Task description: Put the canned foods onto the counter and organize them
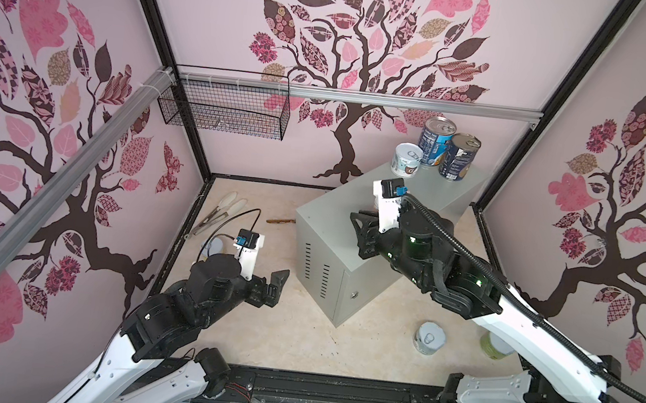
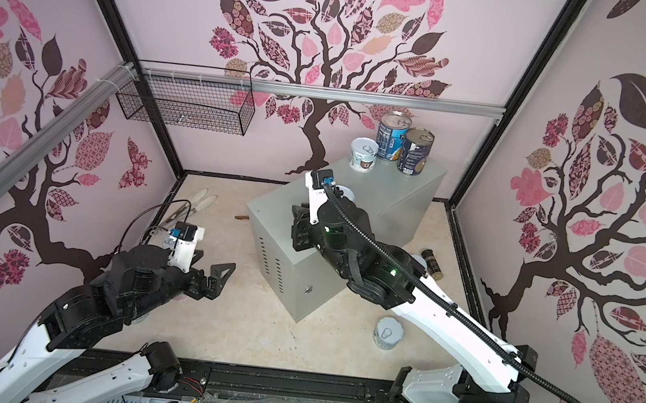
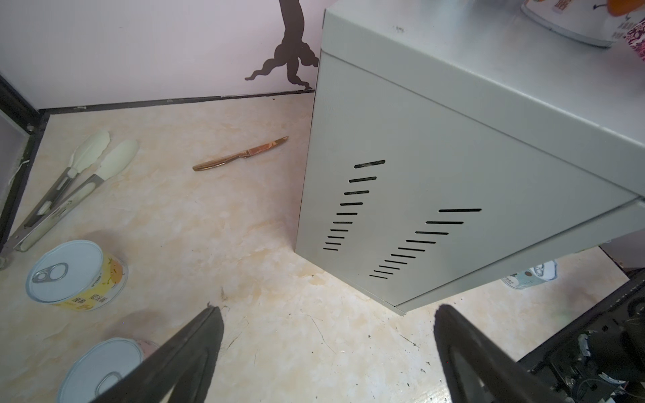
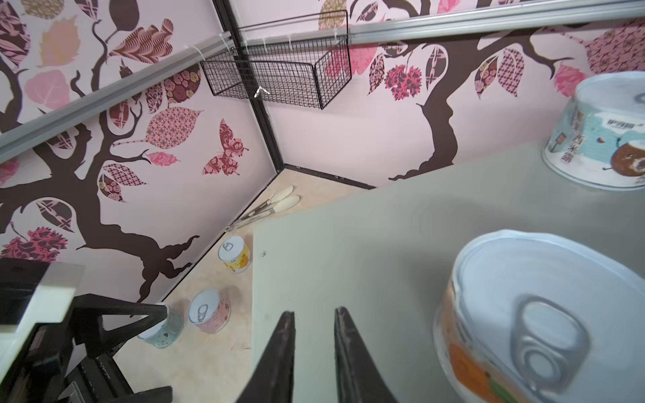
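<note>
The grey counter (image 1: 334,229) stands on the floor right of centre. At its back stand two tall dark-blue cans (image 1: 437,141) (image 1: 458,157) and a short blue-and-white can (image 1: 406,159). An orange-labelled can (image 4: 544,314) sits on the counter top just beside my right gripper (image 4: 314,314), which hovers over the top, shut on nothing. My left gripper (image 3: 330,310) hangs wide open over bare floor, left of the counter. Near it on the floor are a yellow can (image 3: 76,275) and a pink can (image 3: 101,370). More cans (image 1: 429,338) (image 1: 494,347) lie in front of the counter.
Cream-tipped tongs (image 1: 219,211) and a copper knife (image 1: 280,220) lie on the floor at the back left. A black wire basket (image 1: 224,106) hangs on the back rail. A small dark jar (image 2: 431,262) stands by the right wall. A teal can (image 4: 164,331) sits under the left arm.
</note>
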